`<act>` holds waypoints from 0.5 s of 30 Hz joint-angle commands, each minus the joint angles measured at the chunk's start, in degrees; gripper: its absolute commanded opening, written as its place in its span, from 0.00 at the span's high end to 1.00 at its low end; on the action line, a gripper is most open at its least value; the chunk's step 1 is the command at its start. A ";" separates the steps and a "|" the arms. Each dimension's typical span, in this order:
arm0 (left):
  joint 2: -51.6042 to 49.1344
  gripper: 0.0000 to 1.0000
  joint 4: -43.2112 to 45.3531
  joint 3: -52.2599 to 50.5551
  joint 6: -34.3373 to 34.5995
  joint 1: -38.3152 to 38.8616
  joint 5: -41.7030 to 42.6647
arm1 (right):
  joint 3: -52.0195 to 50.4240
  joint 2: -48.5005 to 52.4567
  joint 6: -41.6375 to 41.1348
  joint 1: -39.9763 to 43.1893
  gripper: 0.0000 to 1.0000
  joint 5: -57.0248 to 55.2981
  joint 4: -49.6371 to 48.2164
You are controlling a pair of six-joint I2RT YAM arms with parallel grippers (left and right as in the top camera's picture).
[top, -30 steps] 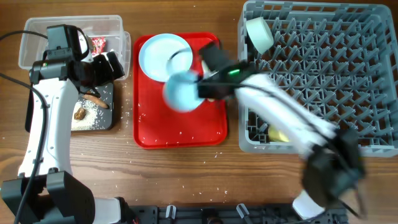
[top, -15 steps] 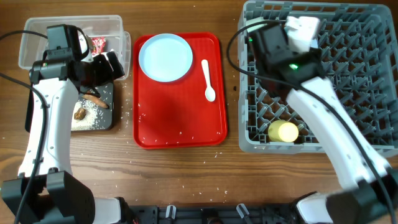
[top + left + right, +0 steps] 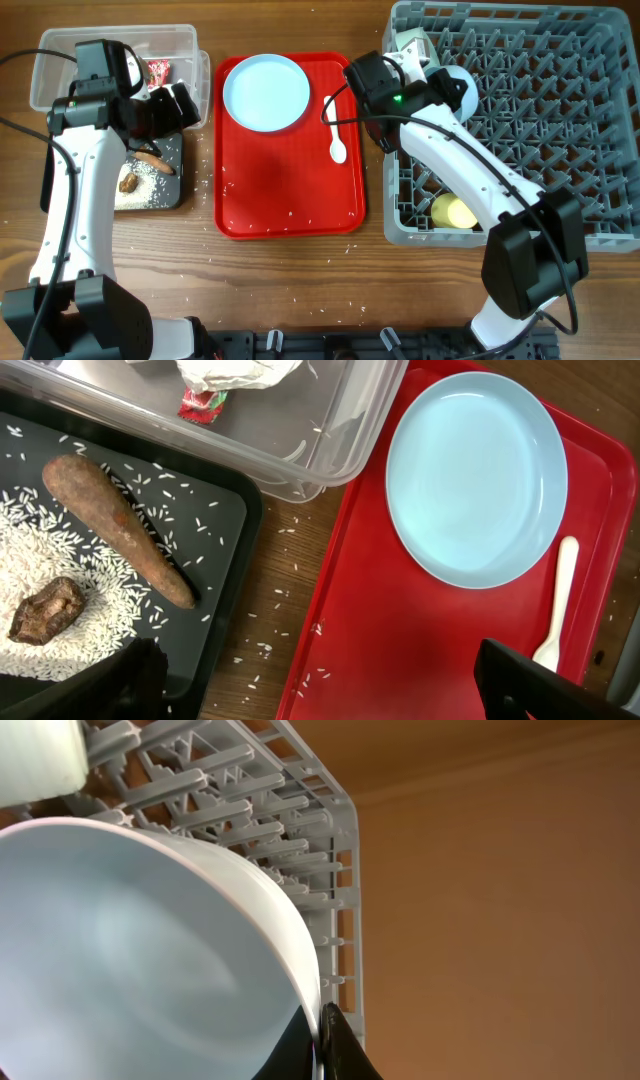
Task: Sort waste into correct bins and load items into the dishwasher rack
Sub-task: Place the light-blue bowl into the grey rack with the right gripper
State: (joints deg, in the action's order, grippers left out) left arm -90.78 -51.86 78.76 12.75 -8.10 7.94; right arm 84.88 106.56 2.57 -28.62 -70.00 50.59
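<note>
Light-blue bowl [image 3: 130,960] is sitting clamped by its rim in the right gripper [image 3: 442,88], standing on edge. The dishwasher rack [image 3: 540,120] pegs are lying just beyond the fingertips, and the left gripper [image 3: 172,105] is hovering well apart, fingers spread.

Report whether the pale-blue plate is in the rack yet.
Not in. The plate lies flat on the red tray, beside the white spoon.

The table [image 3: 300,280] is matt brown wood with visible grain. The red tray [image 3: 290,190] is smooth, glossy plastic. The plate [image 3: 266,92] is smooth with a soft sheen, and the spoon [image 3: 334,130] is white plastic. The rack [image 3: 560,120] is matt grey plastic. The tub [image 3: 60,60] is clear, shiny plastic and the black tray [image 3: 215,530] is matt. The stick [image 3: 115,525] and lump [image 3: 45,610] look rough. The bowl [image 3: 130,960] is smooth and faintly glossy.
</note>
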 commanded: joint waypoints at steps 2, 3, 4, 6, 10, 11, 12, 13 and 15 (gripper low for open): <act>0.63 0.00 0.11 0.76 -0.13 -0.07 0.09 | -0.07 0.92 1.64 0.20 0.96 -5.18 -0.15; 0.63 0.00 0.11 0.76 -0.13 -0.07 0.09 | -0.07 0.92 2.01 0.20 0.95 -5.20 -0.13; 0.63 0.00 0.11 0.76 -0.13 -0.07 0.09 | -0.11 0.92 1.97 0.20 0.96 -5.11 -0.11; 0.63 0.00 0.11 0.76 -0.13 -0.07 0.09 | -0.11 1.09 1.95 0.17 0.96 -4.26 0.37; 0.63 0.00 0.11 0.76 -0.13 -0.07 0.09 | -0.11 3.74 1.90 0.17 0.96 -1.90 2.16; 0.63 0.00 0.11 0.76 -0.13 -0.07 0.09 | -0.11 4.33 1.95 0.15 0.96 -1.33 2.58; 0.63 0.00 0.11 0.76 -0.13 -0.07 0.09 | -0.11 5.11 1.92 0.07 0.96 -0.07 3.32; 0.63 0.00 0.13 0.76 -0.13 -0.07 0.09 | -0.11 5.57 1.90 -0.11 0.96 0.24 4.00; 0.63 0.00 0.11 0.76 -0.13 -0.07 0.09 | -0.11 5.75 1.88 -0.96 0.96 0.26 4.11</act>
State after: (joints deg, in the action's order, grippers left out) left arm -90.78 -51.86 78.76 12.73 -8.10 7.97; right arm 84.88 110.76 4.40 -28.82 -71.77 54.04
